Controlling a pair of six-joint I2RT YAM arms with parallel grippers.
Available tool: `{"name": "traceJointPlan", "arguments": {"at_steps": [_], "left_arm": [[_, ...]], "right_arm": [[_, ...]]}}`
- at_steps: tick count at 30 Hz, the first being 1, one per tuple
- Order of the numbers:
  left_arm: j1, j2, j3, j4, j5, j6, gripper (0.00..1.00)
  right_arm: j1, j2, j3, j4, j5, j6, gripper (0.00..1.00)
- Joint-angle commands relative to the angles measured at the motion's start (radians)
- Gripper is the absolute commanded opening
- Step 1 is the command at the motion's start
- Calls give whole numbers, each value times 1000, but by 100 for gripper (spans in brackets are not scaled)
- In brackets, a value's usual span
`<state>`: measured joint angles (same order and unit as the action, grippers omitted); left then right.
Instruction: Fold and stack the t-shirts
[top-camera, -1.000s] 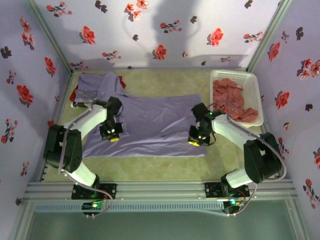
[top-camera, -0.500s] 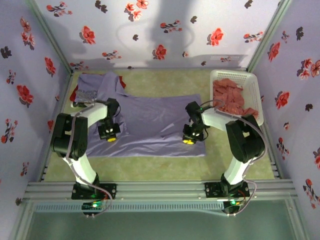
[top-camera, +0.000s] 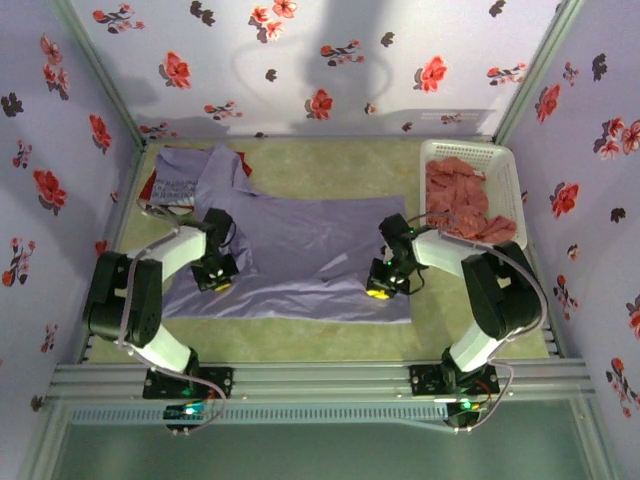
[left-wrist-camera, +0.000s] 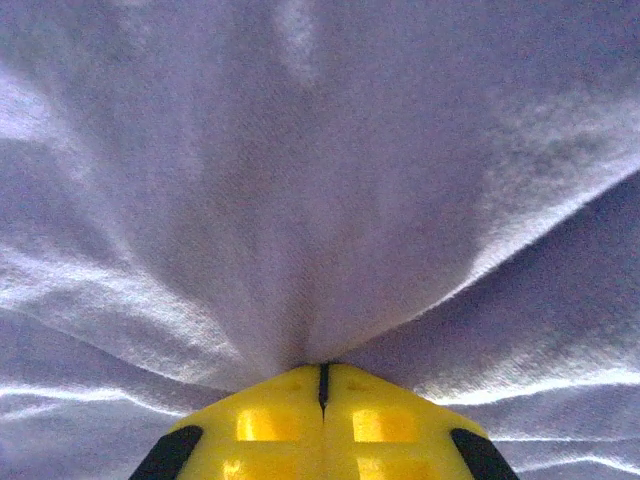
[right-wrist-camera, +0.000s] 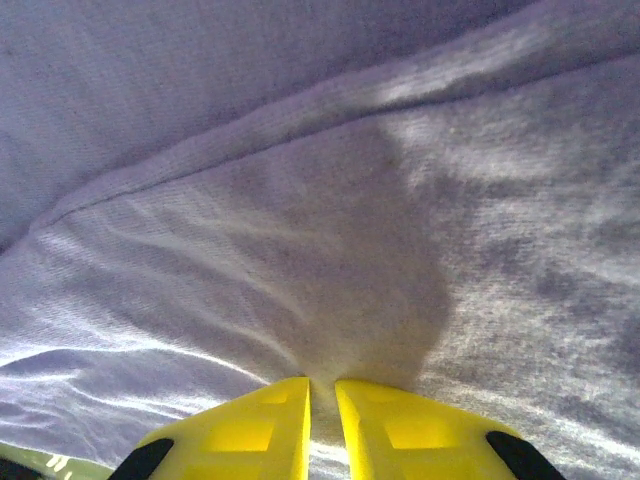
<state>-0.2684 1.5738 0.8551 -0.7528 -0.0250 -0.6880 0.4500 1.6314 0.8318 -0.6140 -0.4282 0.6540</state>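
Both grippers had drawn back toward the bases since a second before, and the lavender shirt (top-camera: 300, 250) had slid nearer with them. Each sat a little in from that shirt's near hem, the left by its left edge and the right by its right edge. The left jaws were pressed fully together, with a pucker of cloth fanning out from their tips. The right jaws stood a sliver apart with the same shirt lying under them. The shirt lay spread nearly flat on the mat (top-camera: 300, 340). Past its far-left corner lay a lettered shirt (top-camera: 180, 178). Past its far-right corner stood the basket (top-camera: 510, 175) of red shirts (top-camera: 455, 190). The step looked like dragging and smoothing the shirt before the first fold. The next move would call for both arms to travel together at even tension, or the cloth would likely bunch.
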Motion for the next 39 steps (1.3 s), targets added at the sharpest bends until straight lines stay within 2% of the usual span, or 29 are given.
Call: {"name": "traceJointPlan", "arguments": {"at_steps": [1,5,9,13,15,21,24,30,35,39], "left_arm": [[-9,-15,-104,-94,23,-55,0],[-21,-57,-140,-109,31,-58,0],[-31,-130,-92,-157,54,-57,0],[-19,-149,117,-296,34,-7,0],[-2,-117,235,-354,17,33,3],[102,86,602,-413,32,175,27],[127,233,815,-425,31,245,34],[150,497,1148,-381,50,353,39],[171,698,1393,-357,78,398,43],[180,811,1510,-306,90,433,46]], "right_arm": [[9,4,-82,-141,32,12,20],[9,-46,-97,-156,30,33,20],[8,-111,-41,-188,25,26,24],[-19,-149,112,-226,18,4,27],[-36,-130,192,-236,-10,-3,30],[-65,-5,452,-284,0,-42,35],[-74,57,565,-295,0,-51,36],[-86,159,699,-316,12,-55,38],[-95,161,705,-328,21,-48,39],[-99,161,709,-365,35,-61,40]]}}
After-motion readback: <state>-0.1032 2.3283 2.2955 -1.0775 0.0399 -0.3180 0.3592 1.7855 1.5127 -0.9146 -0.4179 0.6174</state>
